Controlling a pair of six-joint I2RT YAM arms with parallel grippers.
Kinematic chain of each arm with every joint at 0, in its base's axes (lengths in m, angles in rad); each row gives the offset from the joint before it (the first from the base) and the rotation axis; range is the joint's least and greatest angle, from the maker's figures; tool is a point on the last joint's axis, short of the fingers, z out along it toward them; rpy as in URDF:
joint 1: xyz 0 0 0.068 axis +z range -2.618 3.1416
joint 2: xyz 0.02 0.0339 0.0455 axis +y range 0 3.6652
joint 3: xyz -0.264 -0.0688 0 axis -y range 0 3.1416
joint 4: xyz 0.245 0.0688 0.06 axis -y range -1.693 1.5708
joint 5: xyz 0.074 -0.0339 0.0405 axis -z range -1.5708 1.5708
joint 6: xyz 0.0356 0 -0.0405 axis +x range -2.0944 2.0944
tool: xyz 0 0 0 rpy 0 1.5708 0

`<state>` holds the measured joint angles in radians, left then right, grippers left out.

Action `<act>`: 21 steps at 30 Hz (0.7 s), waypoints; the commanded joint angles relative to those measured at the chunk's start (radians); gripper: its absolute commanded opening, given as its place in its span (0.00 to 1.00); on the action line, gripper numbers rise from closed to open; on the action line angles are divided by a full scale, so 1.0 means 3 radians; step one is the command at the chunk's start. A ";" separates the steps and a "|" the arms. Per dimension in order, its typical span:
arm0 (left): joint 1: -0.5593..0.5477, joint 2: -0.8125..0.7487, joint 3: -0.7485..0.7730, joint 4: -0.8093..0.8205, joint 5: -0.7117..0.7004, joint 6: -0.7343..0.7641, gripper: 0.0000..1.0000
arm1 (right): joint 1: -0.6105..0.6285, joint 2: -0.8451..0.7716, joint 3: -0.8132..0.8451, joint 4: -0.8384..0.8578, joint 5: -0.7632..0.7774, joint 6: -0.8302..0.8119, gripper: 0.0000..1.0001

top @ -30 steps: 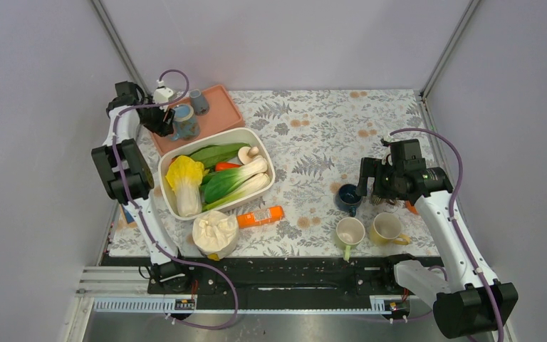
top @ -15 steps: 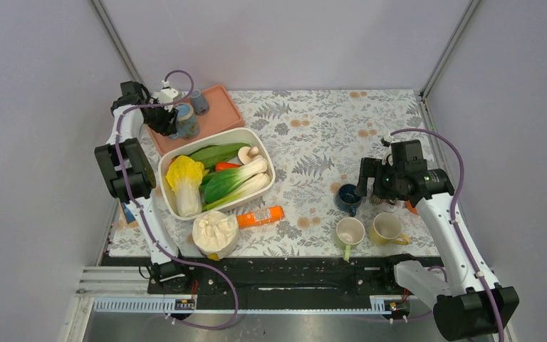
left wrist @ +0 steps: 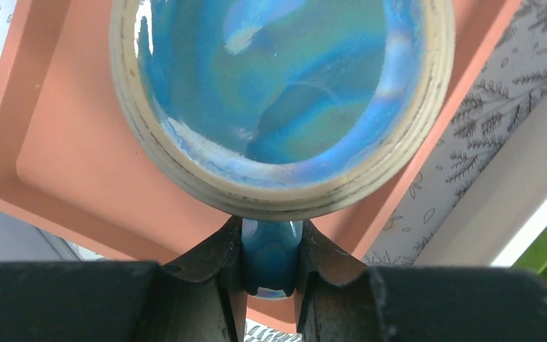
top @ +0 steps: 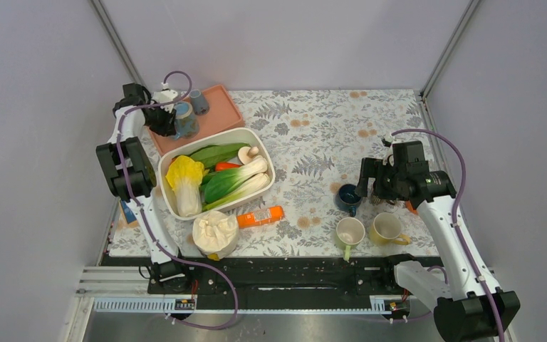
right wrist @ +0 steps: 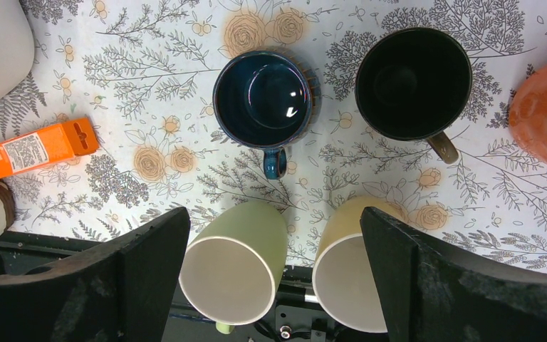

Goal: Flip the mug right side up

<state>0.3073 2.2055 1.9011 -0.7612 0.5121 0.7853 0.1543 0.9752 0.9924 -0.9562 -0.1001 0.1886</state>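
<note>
Mug [left wrist: 278, 92], top rim cut off, handle [left wrist: 271, 260] pinched between left jaws.

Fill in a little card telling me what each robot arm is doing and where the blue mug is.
Left end effector: closed on the handle of the blue mug
Blue mug: over the pink tray
Right end effector: open, empty, above the dark blue mug and black mug
</note>
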 commanded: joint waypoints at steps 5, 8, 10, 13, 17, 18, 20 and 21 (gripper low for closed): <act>0.0093 -0.0604 -0.0188 0.0859 0.0040 -0.1487 0.00 | 0.0008 -0.0129 0.0310 0.0112 -0.0282 0.0071 0.99; 0.0116 -0.0762 -0.0316 0.1033 0.0212 -0.1865 0.00 | 0.0096 -0.0183 0.0358 0.0329 -0.0495 0.0190 0.99; 0.0130 -0.0802 -0.0314 0.1059 0.0474 -0.2007 0.00 | 0.0203 -0.0187 0.0343 0.0520 -0.0641 0.0272 0.99; 0.0135 -0.0739 -0.0177 0.1050 0.0606 -0.2224 0.00 | 0.0493 -0.0119 0.0312 0.0766 -0.0766 0.0346 1.00; 0.0136 -0.0684 -0.0090 0.1070 0.0618 -0.2389 0.00 | 0.0855 0.0038 0.0373 0.0862 -0.0633 0.0364 1.00; 0.0133 -0.0691 -0.0095 0.1070 0.0622 -0.2437 0.00 | 0.0909 0.0073 0.0387 0.0899 -0.0628 0.0381 1.00; 0.0135 -0.0723 -0.0102 0.1072 0.0640 -0.2571 0.00 | 0.1004 0.0137 0.0377 0.1006 -0.0628 0.0447 0.99; 0.0136 -0.0757 -0.0121 0.1081 0.0664 -0.2662 0.00 | 0.1053 0.0164 0.0370 0.1083 -0.0628 0.0493 0.99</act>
<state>0.3492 2.0670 1.8065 -0.5549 0.6102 0.1074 0.4217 0.9989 1.0645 -0.7414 -0.2764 0.2901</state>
